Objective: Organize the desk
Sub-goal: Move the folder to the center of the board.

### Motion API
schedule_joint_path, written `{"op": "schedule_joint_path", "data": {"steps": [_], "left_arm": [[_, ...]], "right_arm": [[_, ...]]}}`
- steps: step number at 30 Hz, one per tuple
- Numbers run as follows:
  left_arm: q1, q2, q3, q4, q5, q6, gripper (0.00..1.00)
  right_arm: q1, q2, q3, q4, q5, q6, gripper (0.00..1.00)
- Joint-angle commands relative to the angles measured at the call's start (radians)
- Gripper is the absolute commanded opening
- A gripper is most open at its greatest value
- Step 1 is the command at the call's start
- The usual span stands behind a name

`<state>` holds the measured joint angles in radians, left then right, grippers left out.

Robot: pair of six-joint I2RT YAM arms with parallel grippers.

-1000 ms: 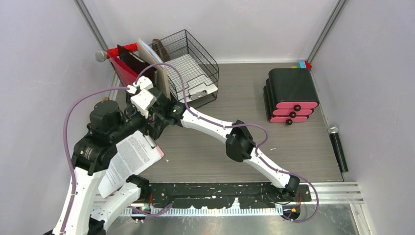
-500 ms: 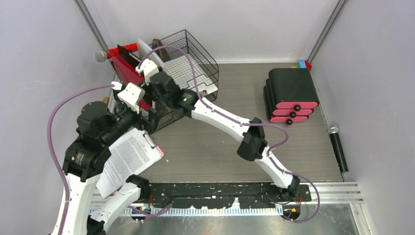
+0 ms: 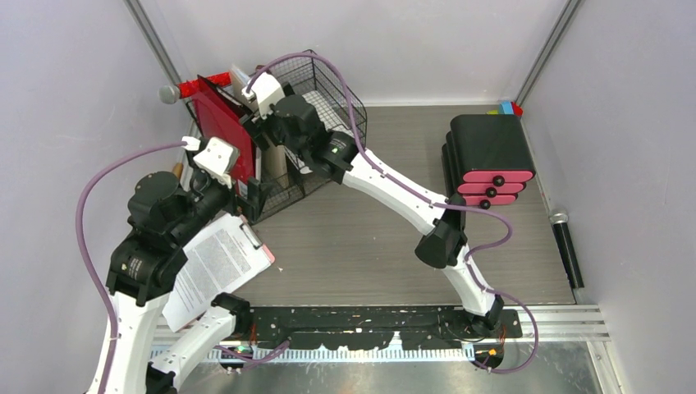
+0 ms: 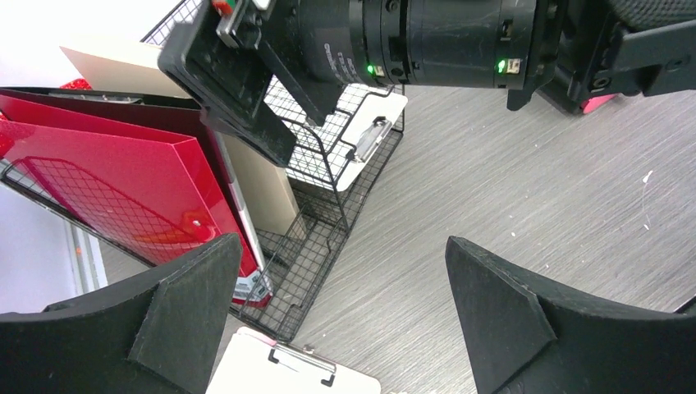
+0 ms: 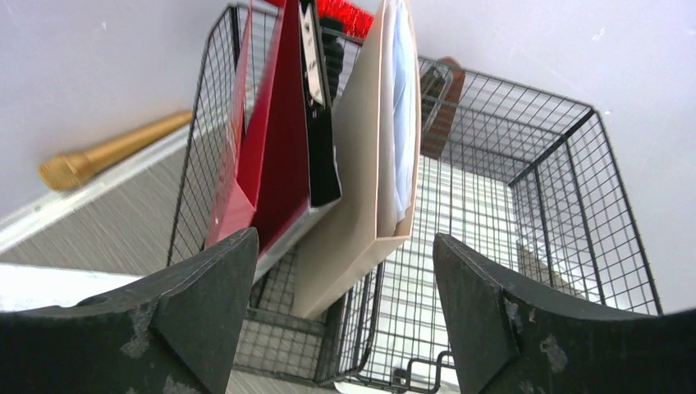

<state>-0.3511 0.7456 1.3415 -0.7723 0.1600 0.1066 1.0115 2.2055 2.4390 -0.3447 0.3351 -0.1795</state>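
Right hand [image 5: 342, 246] spread at rack [image 5: 574, 164], one beige folder [image 5: 353, 164], three pink drawers [image 3: 492, 182]

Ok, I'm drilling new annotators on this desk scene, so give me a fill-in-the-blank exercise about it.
1. The drawer unit has ___ pink fronts.
2. The clipboard lies on the desk beside the ___ arm.
3. The left claw and right claw both stand ___.
4. The black microphone lies along the desk's ___ edge.
Missing words: three, left, open, right.
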Motion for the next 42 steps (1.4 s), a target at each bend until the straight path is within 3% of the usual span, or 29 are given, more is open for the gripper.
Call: {"op": "schedule_joint_path", "data": {"steps": [1, 12, 20, 25, 33, 39, 42], "left_arm": [[0.004, -0.007, -0.026, 0.073, -0.020, -0.002, 0.99], [0.004, -0.018, -0.107, 0.059, -0.072, 0.069, 0.99], [0.004, -0.036, -0.212, -0.083, -0.040, 0.262, 0.99], [0.004, -0.055, -0.313, -0.151, -0.109, 0.346, 0.99], [0.004, -0.068, -0.392, -0.205, -0.265, 0.349, 0.99], [0.026, -0.107, -0.441, -0.242, -0.326, 0.336, 0.99], [0.059, -0.113, -0.479, -0.237, -0.344, 0.321, 0.99]], "right_arm": [[-0.034, -0.060, -0.039, -0.023, -0.043, -0.044, 0.84], [-0.183, -0.212, -0.158, -0.138, -0.204, -0.056, 0.81], [-0.352, -0.383, -0.295, -0.242, -0.401, -0.122, 0.81], [-0.419, -0.477, -0.381, -0.333, -0.498, -0.189, 0.83], [-0.507, -0.621, -0.547, -0.378, -0.654, -0.163, 0.86], [-0.522, -0.713, -0.708, -0.398, -0.820, -0.096, 0.94], [-0.522, -0.742, -0.812, -0.330, -0.873, -0.035, 0.94]]}}
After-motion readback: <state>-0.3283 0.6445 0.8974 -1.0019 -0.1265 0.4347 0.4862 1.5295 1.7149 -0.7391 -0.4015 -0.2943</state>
